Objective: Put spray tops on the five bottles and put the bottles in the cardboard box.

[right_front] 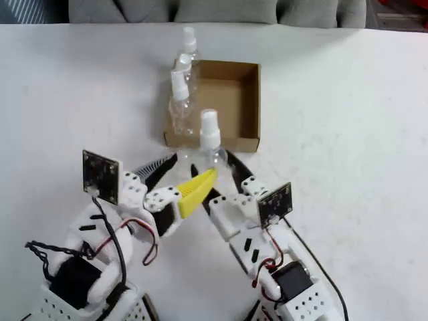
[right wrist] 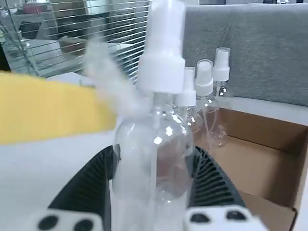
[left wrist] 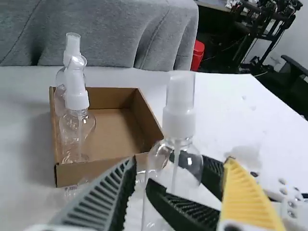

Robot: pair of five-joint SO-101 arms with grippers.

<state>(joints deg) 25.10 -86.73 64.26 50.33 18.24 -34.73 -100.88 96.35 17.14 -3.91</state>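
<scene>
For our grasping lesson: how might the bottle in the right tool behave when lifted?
The bottle looks empty, probably light. Its smooth round wall may slip in the right tool. Tall with its spray top, it could tip.

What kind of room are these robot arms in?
Probably a robotics lab or workroom: there is a white table for the work, a grey sofa behind it, and dark stands of equipment farther back.
</scene>
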